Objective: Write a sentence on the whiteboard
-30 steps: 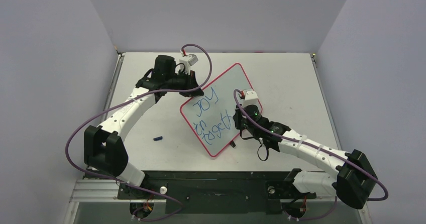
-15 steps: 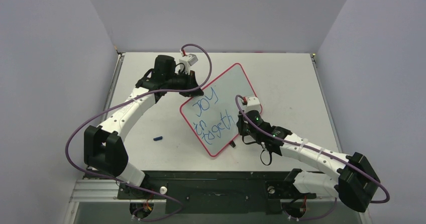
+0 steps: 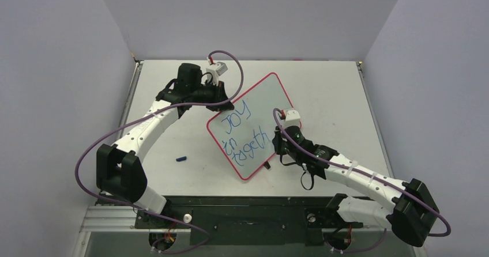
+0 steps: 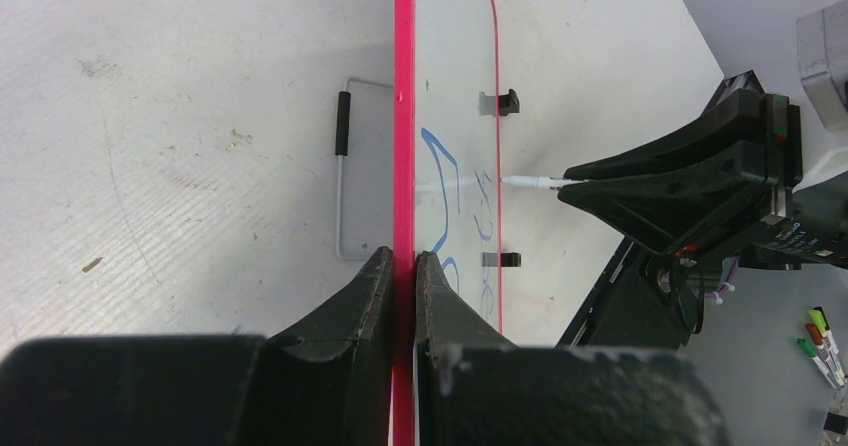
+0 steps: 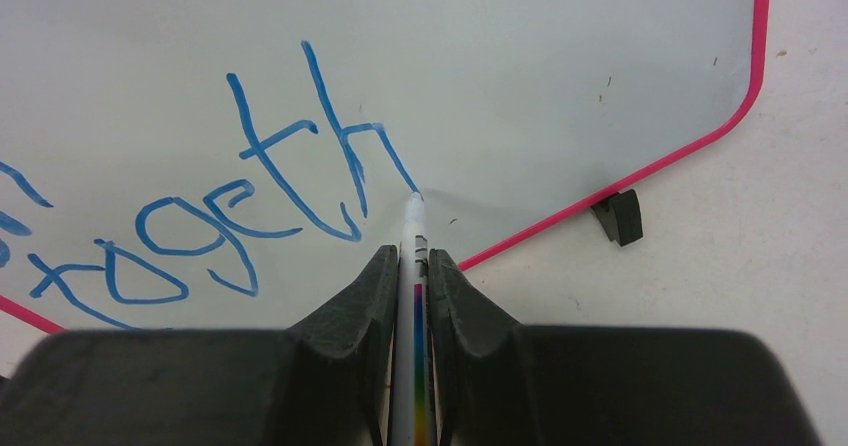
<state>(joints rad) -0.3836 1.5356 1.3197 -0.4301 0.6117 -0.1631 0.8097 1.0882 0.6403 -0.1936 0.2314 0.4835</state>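
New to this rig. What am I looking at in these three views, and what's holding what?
A left arm and a right arm, both robots, are bolted at the near edge of a table. Each ends in a two-finger gripper. The wide picture comes from a fixed camera above and behind them. The other two come from a camera on each wrist, looking out past its own fingers. On the table are a whiteboard with a red frame and a small blue piece, perhaps a pen cap. The left gripper is shut on the board's frame, apparently steadying it. The right gripper is shut on a white marker. Its tip touches the board at the end of blue handwriting reading "JOY in togeth", so the sentence looks unfinished.
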